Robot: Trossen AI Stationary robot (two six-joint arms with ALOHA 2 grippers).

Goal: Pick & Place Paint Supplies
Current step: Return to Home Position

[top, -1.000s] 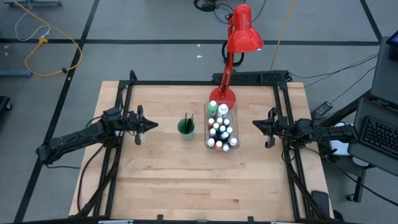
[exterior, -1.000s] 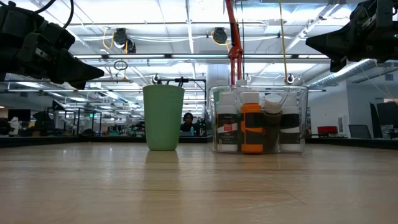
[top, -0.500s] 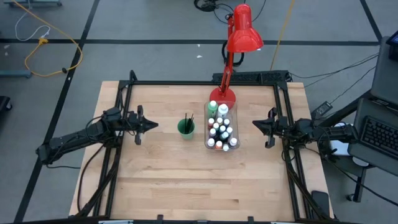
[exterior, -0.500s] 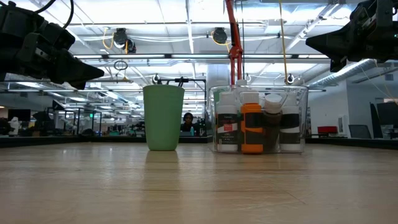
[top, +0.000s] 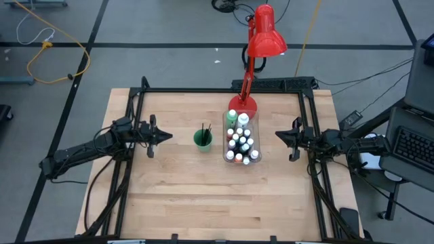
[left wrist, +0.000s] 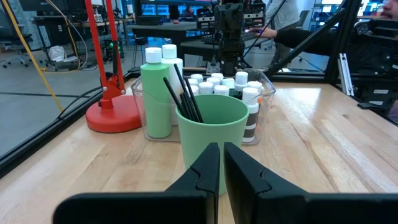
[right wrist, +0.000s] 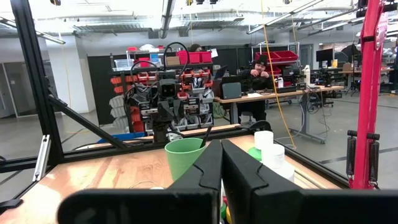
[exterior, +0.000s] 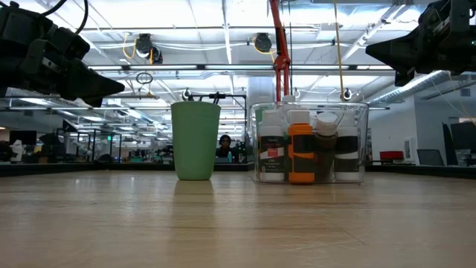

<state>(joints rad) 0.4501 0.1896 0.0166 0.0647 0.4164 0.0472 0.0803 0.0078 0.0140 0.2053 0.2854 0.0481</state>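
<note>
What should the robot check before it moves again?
1. Paint bottles inside the clear bin: ok, none lies loose on the table.
2. Brushes standing in the green cup: ok.
3. Left gripper shut and holding nothing, raised over the table's left side: ok.
4. Right gripper shut and holding nothing, raised over the table's right side: ok.
5. Cup and bin upright, side by side but apart: ok.
6. Exact number of bottles in the bin: cannot tell, because they hide one another.
</note>
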